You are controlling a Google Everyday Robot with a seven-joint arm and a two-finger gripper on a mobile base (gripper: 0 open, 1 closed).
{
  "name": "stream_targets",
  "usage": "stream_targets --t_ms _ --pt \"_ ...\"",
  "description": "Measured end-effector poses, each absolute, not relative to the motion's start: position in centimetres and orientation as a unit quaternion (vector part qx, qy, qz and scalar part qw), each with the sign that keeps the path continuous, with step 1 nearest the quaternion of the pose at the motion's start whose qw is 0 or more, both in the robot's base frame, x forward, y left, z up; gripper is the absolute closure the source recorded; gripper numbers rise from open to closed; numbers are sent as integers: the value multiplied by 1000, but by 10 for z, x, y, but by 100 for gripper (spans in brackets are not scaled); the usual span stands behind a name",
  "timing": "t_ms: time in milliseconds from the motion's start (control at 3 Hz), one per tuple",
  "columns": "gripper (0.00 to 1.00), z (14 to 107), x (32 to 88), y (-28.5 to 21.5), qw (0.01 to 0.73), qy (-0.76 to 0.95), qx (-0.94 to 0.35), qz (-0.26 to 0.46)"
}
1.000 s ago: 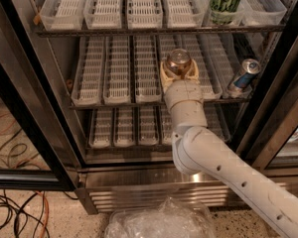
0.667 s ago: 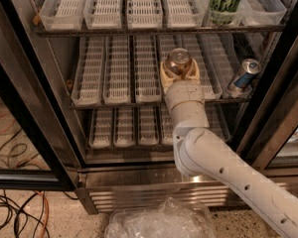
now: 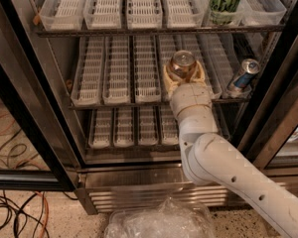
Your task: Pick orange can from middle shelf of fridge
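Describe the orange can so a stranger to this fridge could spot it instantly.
In the fridge, look at the middle shelf. The orange can is right of centre, held in the gripper; it is short and coppery, unlike the slim blue can further right.

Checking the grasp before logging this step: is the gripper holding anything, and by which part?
The gripper, reaching in at the middle shelf, holds the orange can. Its fingers are closed on the can's lower sides, and the top is uncovered.

Cream hand (image 3: 183,72) around copper-orange can (image 3: 182,62), white slotted trays (image 3: 118,68)
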State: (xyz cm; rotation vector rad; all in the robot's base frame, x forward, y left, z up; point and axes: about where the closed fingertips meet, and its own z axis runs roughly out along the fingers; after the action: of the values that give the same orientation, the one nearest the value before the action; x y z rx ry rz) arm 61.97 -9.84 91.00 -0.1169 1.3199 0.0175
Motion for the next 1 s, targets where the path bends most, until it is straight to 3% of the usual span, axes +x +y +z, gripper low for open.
stream_targets --t_ms 1000 --pt "100 903 584 -99 765 635 -102 29"
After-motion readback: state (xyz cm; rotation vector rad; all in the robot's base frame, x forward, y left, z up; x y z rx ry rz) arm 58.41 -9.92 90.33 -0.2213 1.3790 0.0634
